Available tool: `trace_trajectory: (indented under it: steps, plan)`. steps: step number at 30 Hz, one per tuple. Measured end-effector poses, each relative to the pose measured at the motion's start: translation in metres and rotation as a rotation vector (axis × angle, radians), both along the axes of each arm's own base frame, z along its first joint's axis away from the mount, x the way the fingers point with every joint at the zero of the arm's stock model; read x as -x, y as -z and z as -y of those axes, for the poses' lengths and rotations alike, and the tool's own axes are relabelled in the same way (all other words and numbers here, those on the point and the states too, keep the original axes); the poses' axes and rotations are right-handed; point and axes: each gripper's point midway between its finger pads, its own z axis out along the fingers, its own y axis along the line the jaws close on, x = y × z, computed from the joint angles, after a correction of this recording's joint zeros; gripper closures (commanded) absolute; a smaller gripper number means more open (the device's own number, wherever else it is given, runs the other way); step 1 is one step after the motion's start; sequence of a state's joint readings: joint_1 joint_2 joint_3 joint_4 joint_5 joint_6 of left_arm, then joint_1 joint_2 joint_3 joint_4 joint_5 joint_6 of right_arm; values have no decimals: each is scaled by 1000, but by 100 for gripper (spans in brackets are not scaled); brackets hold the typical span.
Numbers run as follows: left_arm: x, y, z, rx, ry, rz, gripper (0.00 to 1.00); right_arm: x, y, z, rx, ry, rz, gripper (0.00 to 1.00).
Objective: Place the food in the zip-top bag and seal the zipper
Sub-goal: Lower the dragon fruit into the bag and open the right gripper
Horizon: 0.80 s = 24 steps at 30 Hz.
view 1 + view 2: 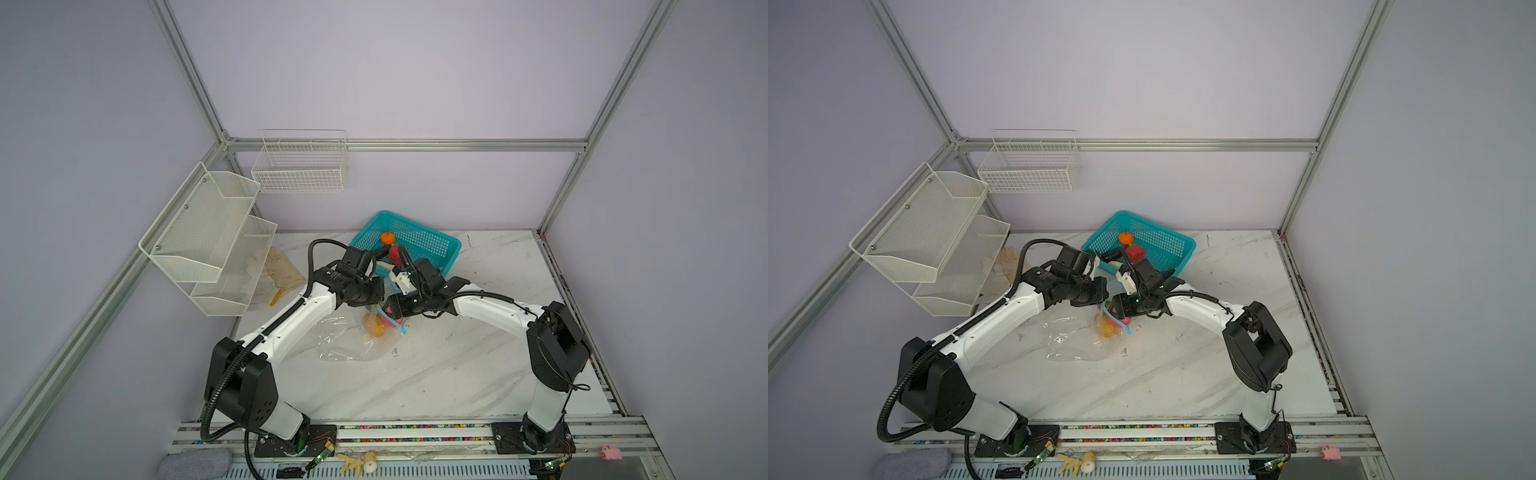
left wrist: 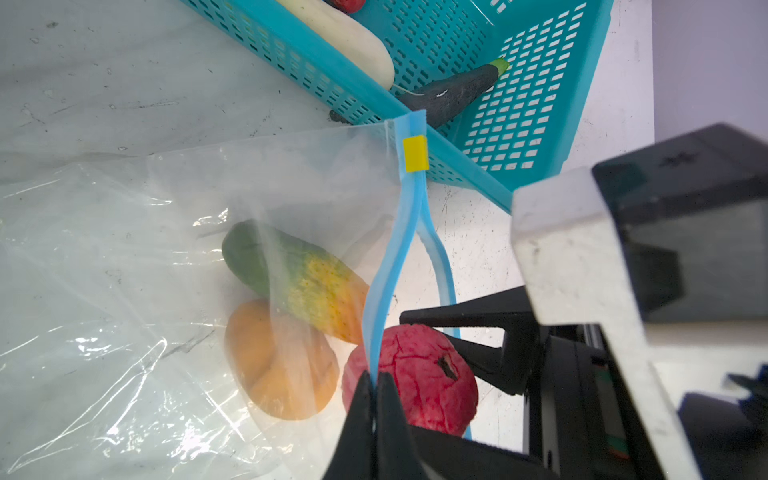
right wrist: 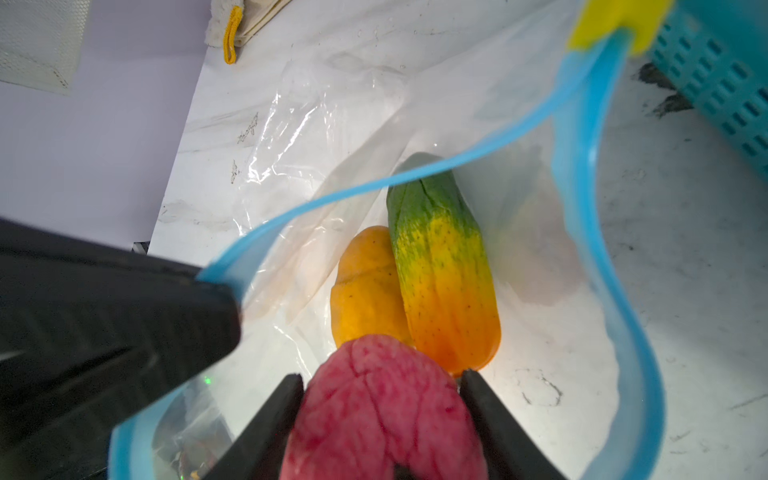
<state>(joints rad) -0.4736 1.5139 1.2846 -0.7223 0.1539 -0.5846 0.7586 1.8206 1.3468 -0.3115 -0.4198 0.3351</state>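
Two holds: left gripper pinches zipper, right gripper clamps pink fruit (bag open).

Eight toy food pieces are counted. Three are at the clear crinkly plastic zip-top bag: one green-to-orange oblong fruit, one yellow-orange rounded fruit and one pink-red wrinkled fruit. Five are counted in the teal perforated plastic basket: one round orange fruit, one red piece, one long white vegetable and two dark purple eggplants. One bag, one light-blue zipper strip, one yellow slider, one basket and two black claws, the left claw and the right claw, are seen.
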Motion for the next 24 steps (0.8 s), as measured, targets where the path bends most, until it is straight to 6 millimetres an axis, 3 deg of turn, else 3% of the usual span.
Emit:
trace_trajectory:
  steps: [24]
  plan:
    - [1, -5, -1, 6, 0, 13, 100, -4, -7, -2, 8, 1, 20, 24]
